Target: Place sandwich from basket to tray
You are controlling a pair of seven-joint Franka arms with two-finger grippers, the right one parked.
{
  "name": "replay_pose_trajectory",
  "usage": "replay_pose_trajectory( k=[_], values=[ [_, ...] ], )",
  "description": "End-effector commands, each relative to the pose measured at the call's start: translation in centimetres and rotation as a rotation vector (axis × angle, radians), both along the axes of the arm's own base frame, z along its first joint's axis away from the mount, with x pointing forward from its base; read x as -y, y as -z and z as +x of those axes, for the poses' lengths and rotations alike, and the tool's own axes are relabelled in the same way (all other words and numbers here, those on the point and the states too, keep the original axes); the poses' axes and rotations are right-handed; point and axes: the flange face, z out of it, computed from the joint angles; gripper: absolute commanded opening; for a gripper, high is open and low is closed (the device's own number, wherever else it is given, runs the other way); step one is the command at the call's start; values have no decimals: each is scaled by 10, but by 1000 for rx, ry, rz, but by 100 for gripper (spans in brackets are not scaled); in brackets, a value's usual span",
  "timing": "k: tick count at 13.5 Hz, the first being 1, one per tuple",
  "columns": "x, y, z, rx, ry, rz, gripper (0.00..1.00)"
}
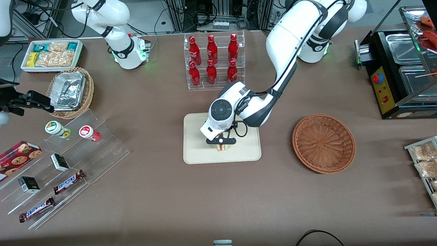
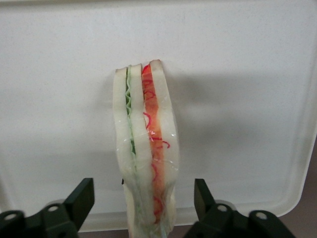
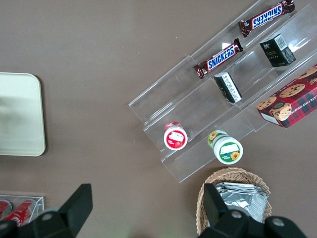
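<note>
Both black fingers (image 2: 79,203) of the left arm's gripper (image 1: 221,140) stand apart from the sandwich (image 2: 146,148), one on each side with clear gaps, so the jaws are released. Standing on its edge on the tray (image 1: 194,150), the wedge sits at the middle of it, under the gripper. It looks light and soft, wrapped in slick film, so a gentle squeeze across the flat bread faces would suit it best. Toward the working arm's end, the basket (image 1: 323,143) lies empty.
</note>
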Motion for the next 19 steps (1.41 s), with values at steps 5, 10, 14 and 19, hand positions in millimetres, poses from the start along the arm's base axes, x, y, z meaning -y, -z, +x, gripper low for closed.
replay_pose_trajectory(
  k=[5,10,14,19],
  values=[
    [-32,-91,22,14,-21,11,100],
    [-108,-159,55,4,149,-14,100],
    [-208,-195,86,-53,291,-24,100],
    [-298,-204,91,-86,227,95,100]
  ],
)
